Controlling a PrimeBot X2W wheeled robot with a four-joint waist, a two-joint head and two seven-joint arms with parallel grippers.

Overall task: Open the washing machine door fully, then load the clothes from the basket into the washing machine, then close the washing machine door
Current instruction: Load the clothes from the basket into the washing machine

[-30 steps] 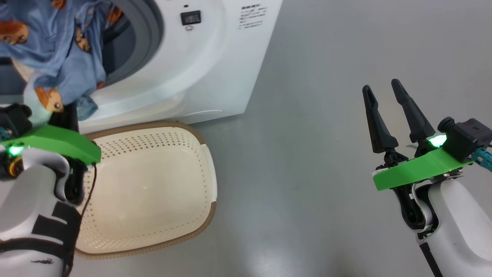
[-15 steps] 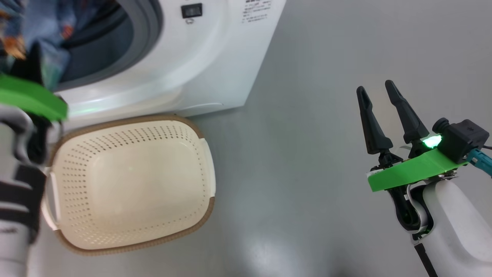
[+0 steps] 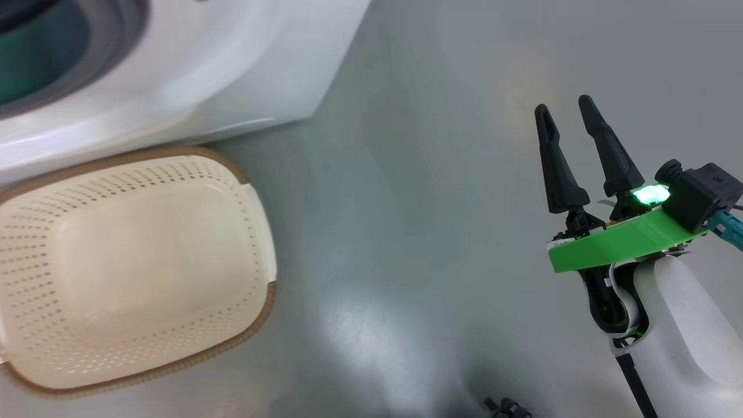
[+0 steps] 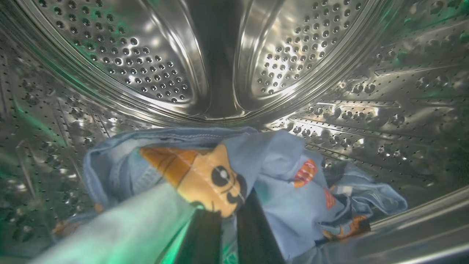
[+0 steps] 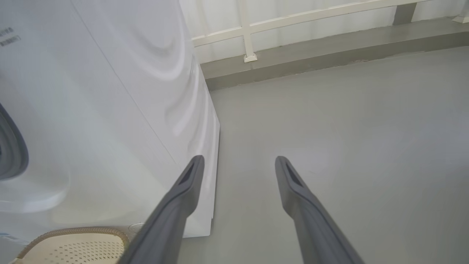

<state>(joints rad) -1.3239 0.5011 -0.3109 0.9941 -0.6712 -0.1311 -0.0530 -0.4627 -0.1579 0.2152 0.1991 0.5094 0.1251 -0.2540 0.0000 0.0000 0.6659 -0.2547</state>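
The left end effector has carried the clothes from the mouth of the washing machine into its drum, and the head camera has swung aside. Its fingers are pinched shut on the fabric, which lies straight ahead over their tips on the drum's lower wall, long axis crosswise. The right end effector stands spread and bare over the floor, well apart from the basket. The machine's grey print is too blurred to read.
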